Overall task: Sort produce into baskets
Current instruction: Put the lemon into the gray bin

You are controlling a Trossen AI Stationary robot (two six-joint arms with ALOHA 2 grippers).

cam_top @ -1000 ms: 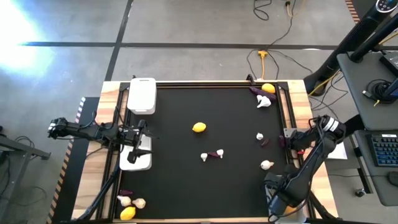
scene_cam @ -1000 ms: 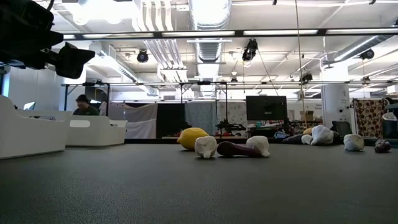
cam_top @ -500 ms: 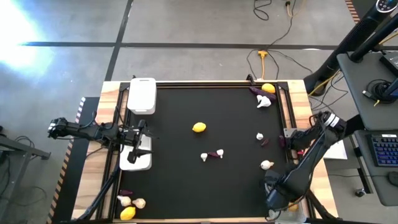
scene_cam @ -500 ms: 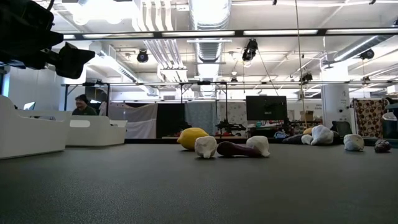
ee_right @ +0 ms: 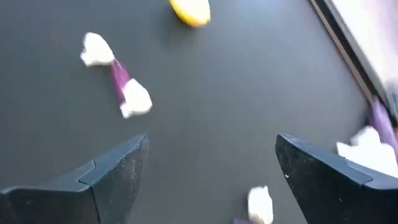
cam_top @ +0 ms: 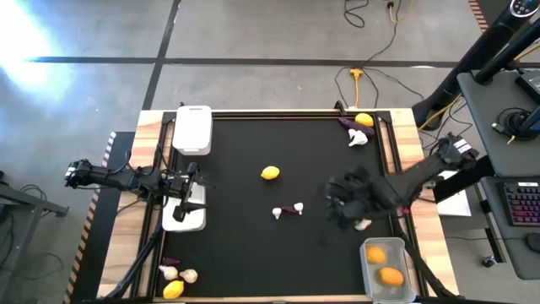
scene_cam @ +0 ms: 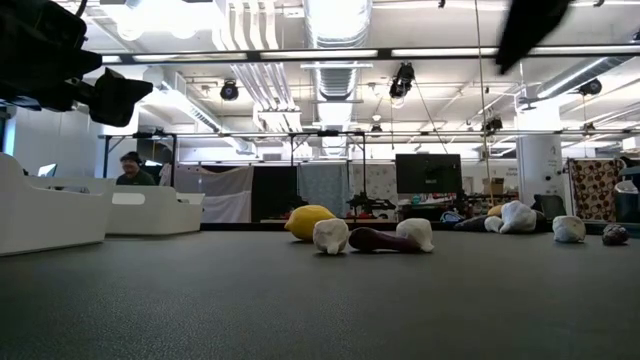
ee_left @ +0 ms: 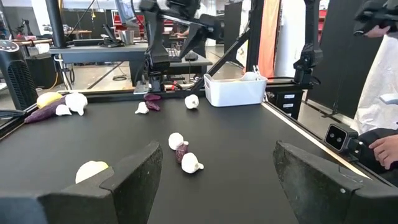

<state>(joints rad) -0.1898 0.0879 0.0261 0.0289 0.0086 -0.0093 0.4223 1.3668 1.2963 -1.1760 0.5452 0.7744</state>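
Mat: garlic bulb (cam_top: 362,225) by R pincer (cam_top: 344,205).

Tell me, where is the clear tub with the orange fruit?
In the high view, the clear tub sits at the table's bottom right corner, holding two orange fruits, just below the right gripper.

The right end effector (cam_top: 344,205) hovers over the black desk (cam_top: 245,245) beside a garlic bulb (cam_top: 362,225). 2 orange fruits (cam_top: 390,275) lie in the clear basket (cam_top: 369,285).
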